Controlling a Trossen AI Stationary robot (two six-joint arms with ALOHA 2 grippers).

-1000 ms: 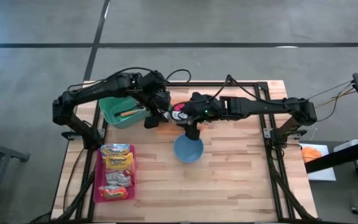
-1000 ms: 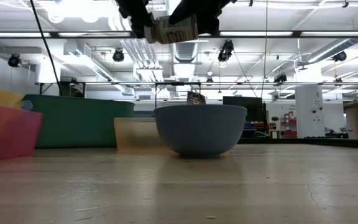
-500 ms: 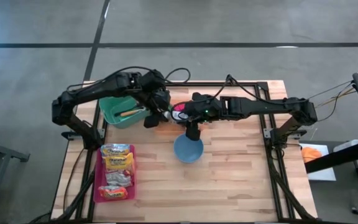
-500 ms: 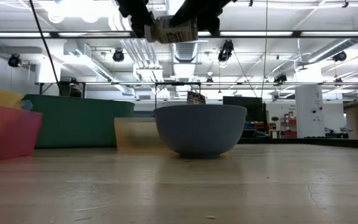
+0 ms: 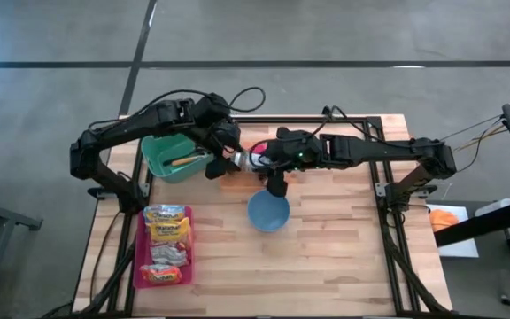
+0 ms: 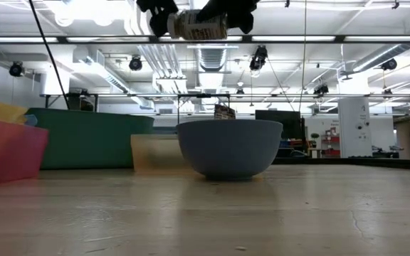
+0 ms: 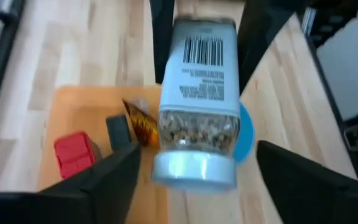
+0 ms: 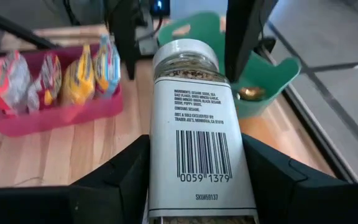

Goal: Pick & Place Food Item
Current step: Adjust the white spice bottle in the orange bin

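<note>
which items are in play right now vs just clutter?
In play:
- seasoning jar, clamped by right gripper
- left gripper, open beside the jar
- blue bowl

Lying about:
- green bin
- pink tray of snack packets
- orange board

From overhead I see a grey concrete floor around the rig, crossed by a dark seam line behind it and a second one running diagonally; the counter is pale wood planking in a black frame; a white surface holding something orange sits off its right edge. Across the counter top I see an open ceiling with long strip lights, white ducting, hanging black spotlights and a white column.
</note>
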